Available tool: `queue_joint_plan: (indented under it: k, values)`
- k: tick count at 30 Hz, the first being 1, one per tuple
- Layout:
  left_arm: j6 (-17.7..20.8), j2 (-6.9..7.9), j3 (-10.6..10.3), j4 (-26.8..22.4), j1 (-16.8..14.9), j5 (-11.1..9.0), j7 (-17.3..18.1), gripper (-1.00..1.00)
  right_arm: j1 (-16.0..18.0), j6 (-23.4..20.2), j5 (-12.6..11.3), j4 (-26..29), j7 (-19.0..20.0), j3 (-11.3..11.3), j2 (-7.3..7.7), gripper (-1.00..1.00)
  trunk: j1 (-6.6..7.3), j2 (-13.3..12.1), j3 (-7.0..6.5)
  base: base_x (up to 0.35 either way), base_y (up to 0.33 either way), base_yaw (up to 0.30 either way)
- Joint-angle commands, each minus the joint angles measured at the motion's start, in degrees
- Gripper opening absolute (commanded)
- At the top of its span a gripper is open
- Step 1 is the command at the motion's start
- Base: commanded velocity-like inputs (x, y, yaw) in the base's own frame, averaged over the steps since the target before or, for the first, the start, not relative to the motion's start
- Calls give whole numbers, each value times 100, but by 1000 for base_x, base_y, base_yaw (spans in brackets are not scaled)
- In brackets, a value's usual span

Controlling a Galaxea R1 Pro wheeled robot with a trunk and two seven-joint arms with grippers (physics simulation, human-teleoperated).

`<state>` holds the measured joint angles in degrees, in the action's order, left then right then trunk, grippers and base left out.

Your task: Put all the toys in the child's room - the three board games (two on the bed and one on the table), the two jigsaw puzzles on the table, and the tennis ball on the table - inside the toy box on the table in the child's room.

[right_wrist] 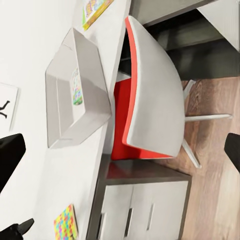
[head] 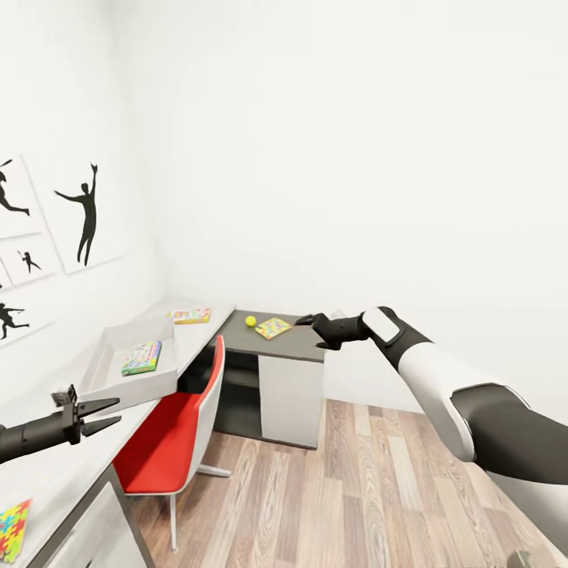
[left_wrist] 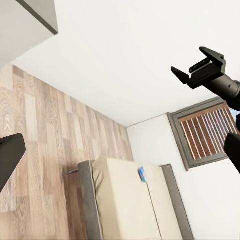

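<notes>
The light grey toy box [head: 110,371] stands on the pale table [head: 185,339] with one board game [head: 142,357] lying inside it. A second board game [head: 192,315] lies on the table beyond the box. On the lower dark wing are the tennis ball [head: 251,321] and a jigsaw puzzle [head: 273,327]. Another jigsaw puzzle [head: 13,528] lies on the near end of the table. My left gripper [head: 101,416] hangs open and empty over the table near the box. My right gripper [head: 304,320] is open and empty, in the air beside the dark wing. A blue board game [left_wrist: 142,174] lies on the bed [left_wrist: 125,205].
A red and grey chair [head: 170,430] stands tucked against the table, between the two arms. White drawers [right_wrist: 140,215] sit under the table. Wood-plank floor [head: 355,489] lies to the right. Silhouette pictures [head: 83,213] hang on the left wall. A brown slatted window [left_wrist: 207,132] is beyond the bed.
</notes>
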<state>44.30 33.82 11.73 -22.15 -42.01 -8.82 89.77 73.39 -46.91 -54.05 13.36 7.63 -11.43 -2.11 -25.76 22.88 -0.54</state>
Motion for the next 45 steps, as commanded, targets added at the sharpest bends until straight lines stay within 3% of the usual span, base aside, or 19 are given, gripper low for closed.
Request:
queue_joint_plan:
  k: [1,15,45]
  values:
    - [61,1,4,0,0,8,23,100,2,-1,61,-3,58,-17,1,100,-2,4,-2,0,0,-71]
    - [57,-2,2,-2,-6,12,23,100,0,23,62,-9,56,-18,0,100,-2,4,-10,0,0,-43]
    - [52,0,4,0,-6,12,23,100,-18,59,65,-10,55,-25,7,100,-2,4,-10,0,0,-272]
